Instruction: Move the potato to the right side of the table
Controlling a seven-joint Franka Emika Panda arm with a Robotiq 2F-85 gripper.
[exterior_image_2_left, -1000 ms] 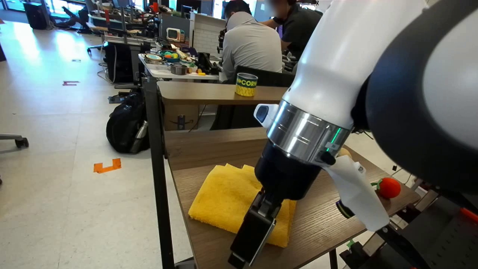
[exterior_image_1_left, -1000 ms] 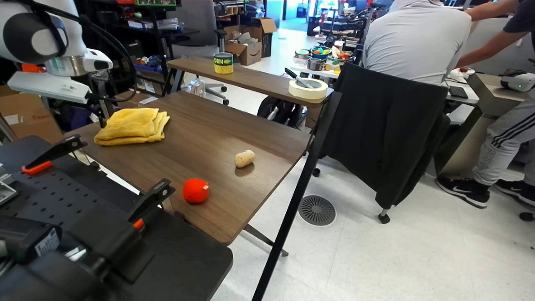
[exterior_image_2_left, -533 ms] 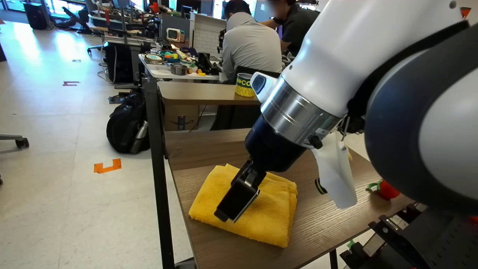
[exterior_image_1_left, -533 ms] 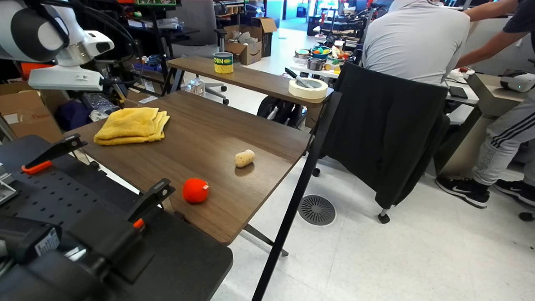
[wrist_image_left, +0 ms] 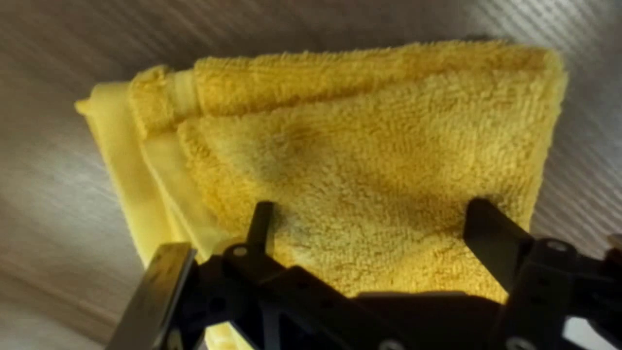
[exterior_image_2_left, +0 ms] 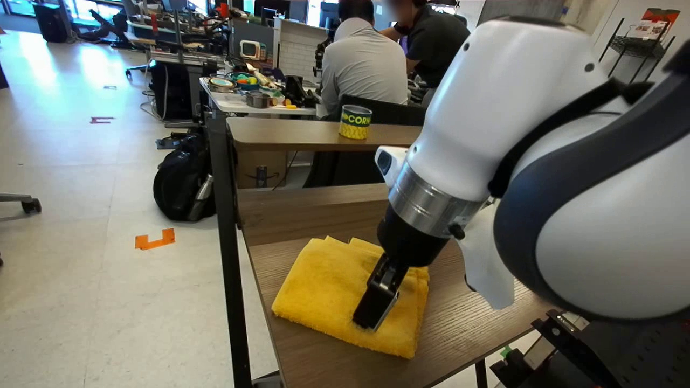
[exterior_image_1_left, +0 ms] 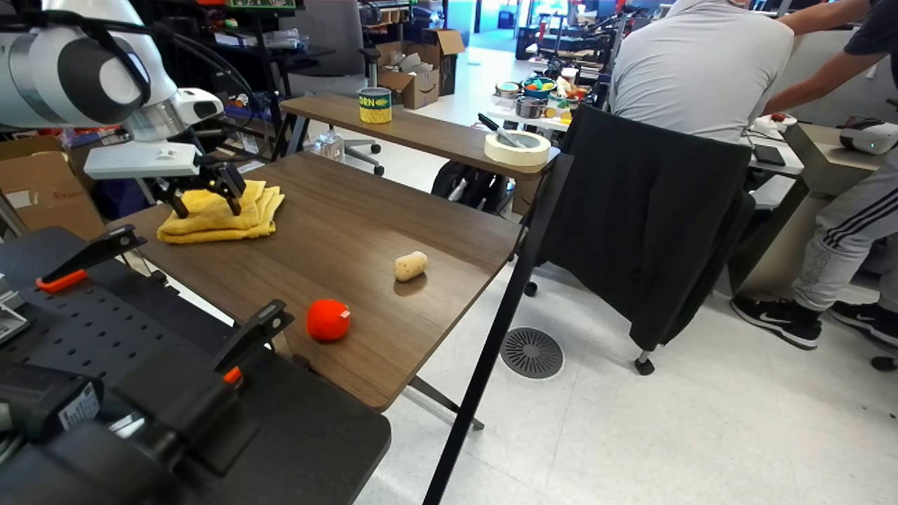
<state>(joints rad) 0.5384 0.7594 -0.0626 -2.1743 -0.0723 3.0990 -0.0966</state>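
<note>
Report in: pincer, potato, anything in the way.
Pincer open at yellow cloth, contact unclear. Potato lying on table, ungripped. Red ball nearby, not touching it; possibly an obstacle.

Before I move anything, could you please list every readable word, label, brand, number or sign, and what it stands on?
"CORN": on the can.
Wordless swoosh: on the black shoe.
Unreadable, blurred: print on the cardboard boxes.
Unreadable, too small: label on the black device.
Unreadable, blurred: mark on the grey trousers.

The potato [exterior_image_1_left: 410,266] looks matt, the cloth [wrist_image_left: 379,155] rough, the table [exterior_image_1_left: 337,228] wood-grained.
</note>
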